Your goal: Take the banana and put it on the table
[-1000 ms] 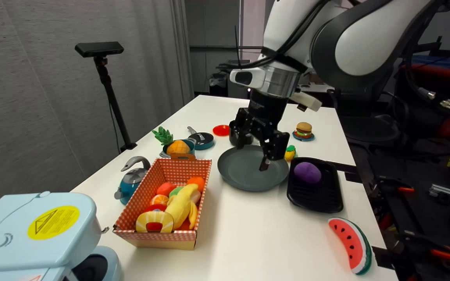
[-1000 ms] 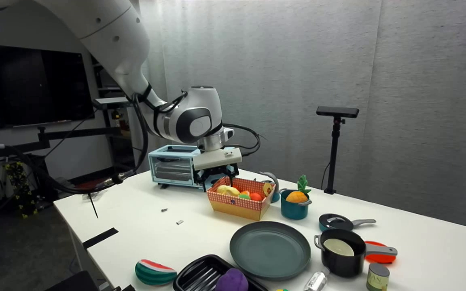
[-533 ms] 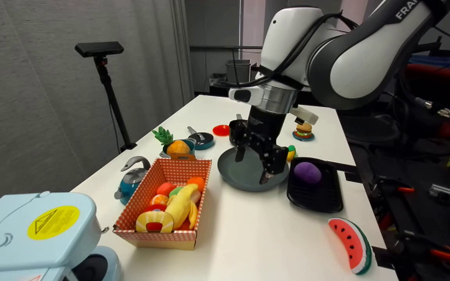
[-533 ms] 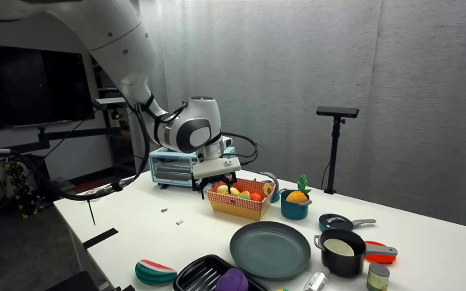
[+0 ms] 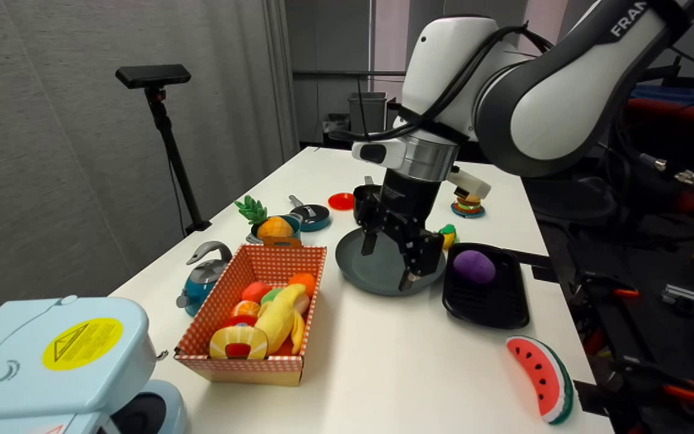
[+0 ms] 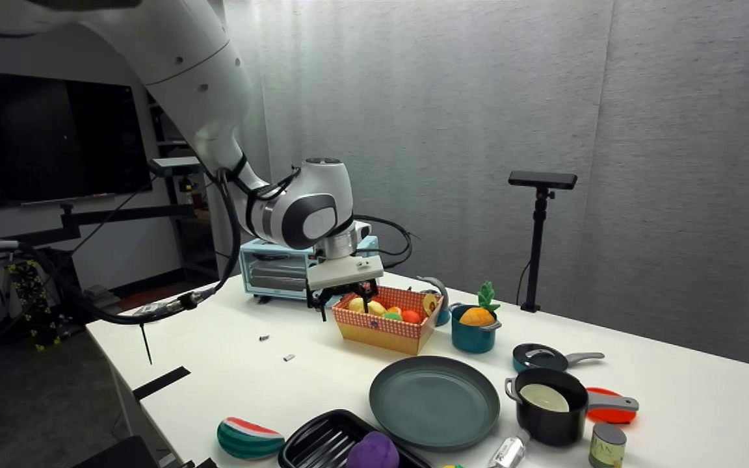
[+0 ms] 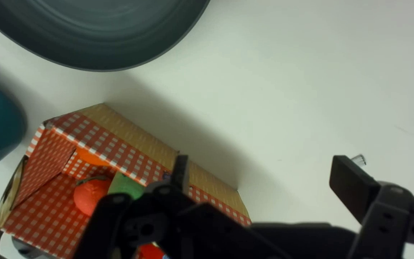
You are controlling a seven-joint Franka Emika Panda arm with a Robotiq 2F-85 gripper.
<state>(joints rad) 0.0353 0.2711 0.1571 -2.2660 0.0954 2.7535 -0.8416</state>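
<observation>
Claw (image 7: 261, 165) spread wide, nothing held, beside basket (image 6: 381, 335): in wrist view one finger overlaps its long wall, the other is over worktop (image 7: 286, 100) outside it. Banana (image 5: 278, 319) is in the basket, just inside that wall, long axis roughly along it; can't make it out in wrist view. Likely next: shift inward over basket, pinch across banana's width.

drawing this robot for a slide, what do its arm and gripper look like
The arm is white with dark grey panels, the letters FRAN showing on one. Black cables run along it. A silver collar joins it to the black gripper, whose fingers are dark and blocky, and a whitish box is mounted near the collar.
</observation>
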